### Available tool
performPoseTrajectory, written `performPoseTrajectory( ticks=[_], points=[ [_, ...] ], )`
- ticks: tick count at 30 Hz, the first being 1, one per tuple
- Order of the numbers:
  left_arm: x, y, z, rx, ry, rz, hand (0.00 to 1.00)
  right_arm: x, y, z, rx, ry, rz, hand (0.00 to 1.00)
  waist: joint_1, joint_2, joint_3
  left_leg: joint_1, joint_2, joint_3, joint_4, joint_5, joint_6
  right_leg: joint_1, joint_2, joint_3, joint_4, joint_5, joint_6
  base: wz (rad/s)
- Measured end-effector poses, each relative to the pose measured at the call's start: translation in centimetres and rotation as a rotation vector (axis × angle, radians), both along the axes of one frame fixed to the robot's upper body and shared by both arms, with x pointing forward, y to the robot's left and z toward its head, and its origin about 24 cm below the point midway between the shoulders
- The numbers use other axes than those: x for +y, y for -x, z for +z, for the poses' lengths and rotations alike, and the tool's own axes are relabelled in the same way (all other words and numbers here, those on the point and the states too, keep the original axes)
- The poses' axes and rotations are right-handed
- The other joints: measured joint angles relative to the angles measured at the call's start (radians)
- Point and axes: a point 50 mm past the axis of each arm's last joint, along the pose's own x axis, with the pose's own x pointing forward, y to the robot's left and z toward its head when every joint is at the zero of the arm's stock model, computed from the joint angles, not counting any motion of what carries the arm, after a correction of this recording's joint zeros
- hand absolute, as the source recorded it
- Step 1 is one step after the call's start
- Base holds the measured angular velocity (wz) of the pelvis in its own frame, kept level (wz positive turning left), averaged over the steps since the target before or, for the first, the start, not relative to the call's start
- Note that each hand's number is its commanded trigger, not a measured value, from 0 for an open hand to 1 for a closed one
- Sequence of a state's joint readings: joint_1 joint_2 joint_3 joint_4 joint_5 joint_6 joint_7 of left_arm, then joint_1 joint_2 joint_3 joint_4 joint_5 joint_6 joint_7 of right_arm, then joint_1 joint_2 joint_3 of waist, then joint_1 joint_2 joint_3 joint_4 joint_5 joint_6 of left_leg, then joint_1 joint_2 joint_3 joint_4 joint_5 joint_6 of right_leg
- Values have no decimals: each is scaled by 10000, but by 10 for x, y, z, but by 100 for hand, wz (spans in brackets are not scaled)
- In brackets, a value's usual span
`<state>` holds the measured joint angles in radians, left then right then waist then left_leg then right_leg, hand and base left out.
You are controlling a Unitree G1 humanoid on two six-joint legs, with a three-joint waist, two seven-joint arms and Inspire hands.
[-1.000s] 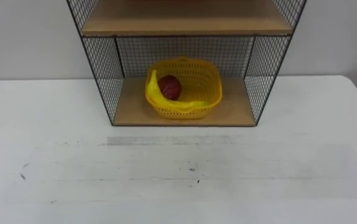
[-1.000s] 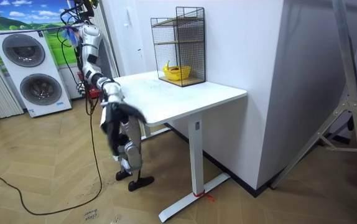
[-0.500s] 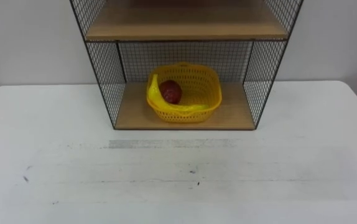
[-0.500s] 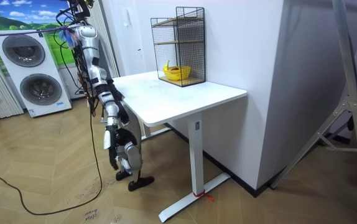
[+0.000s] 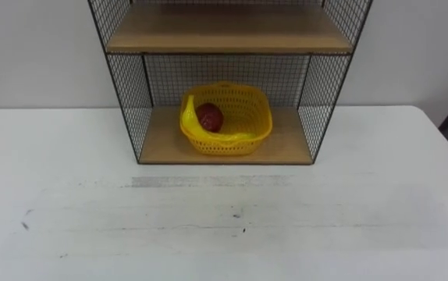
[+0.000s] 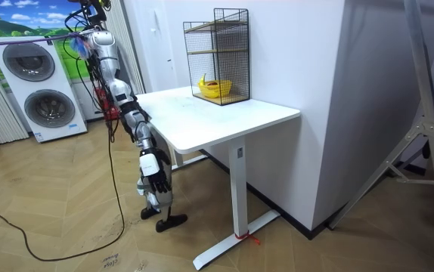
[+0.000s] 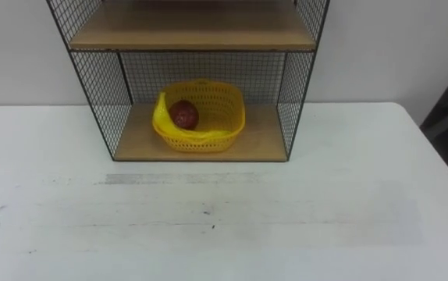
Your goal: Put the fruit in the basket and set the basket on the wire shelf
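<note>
Yellow plastic lattice basket [image 5: 243,117] on the lower wooden board of the black wire shelf [image 5: 126,94], at 12 o'clock on the white table [image 5: 224,226]. It holds a dark red round fruit [image 5: 209,117] at 10 o'clock and a yellow banana [image 5: 186,122] along the rim from 9 to 6 o'clock. In the room view, the right hand [image 6: 150,163] hangs beside the table's edge, and its state cannot be told.

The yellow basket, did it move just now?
No. The yellow basket sits in the same spot, in the middle of the wire shelf on its bottom board. Only the camera shifted.
</note>
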<state>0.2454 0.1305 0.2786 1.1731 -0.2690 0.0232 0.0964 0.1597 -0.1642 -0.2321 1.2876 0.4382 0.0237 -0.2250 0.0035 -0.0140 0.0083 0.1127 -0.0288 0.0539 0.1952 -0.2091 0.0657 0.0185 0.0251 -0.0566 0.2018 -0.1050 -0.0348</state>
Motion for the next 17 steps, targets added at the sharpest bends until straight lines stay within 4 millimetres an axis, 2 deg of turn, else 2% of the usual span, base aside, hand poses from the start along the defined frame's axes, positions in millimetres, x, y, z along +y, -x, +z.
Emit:
performPoseTrajectory(
  ticks=[6, 13, 17],
  points=[
    [-4, -4, -1, 351, -149, -1361, 0, 14, -4, -5, -24, -629, 948, 0, 4, -24, -1, 15, 34, 148, -82, 22, -13, 22, 93, 251, -170, 138, 2, -8],
    [-8, -9, -2, 557, -148, -2524, 0, 19, -3, -6, 7, -1094, 1971, 0, 16, 36, -26, 18, 63, 314, -118, 18, -10, -5, 110, 301, -167, 175, 2, -8],
    [-12, -9, -3, 852, -100, -3380, 0, 27, -10, -8, -20, -1420, 2791, 0, 39, 70, -25, 22, 69, 317, -135, 25, -20, -19, 122, 291, -192, 198, 6, 0]
  ],
)
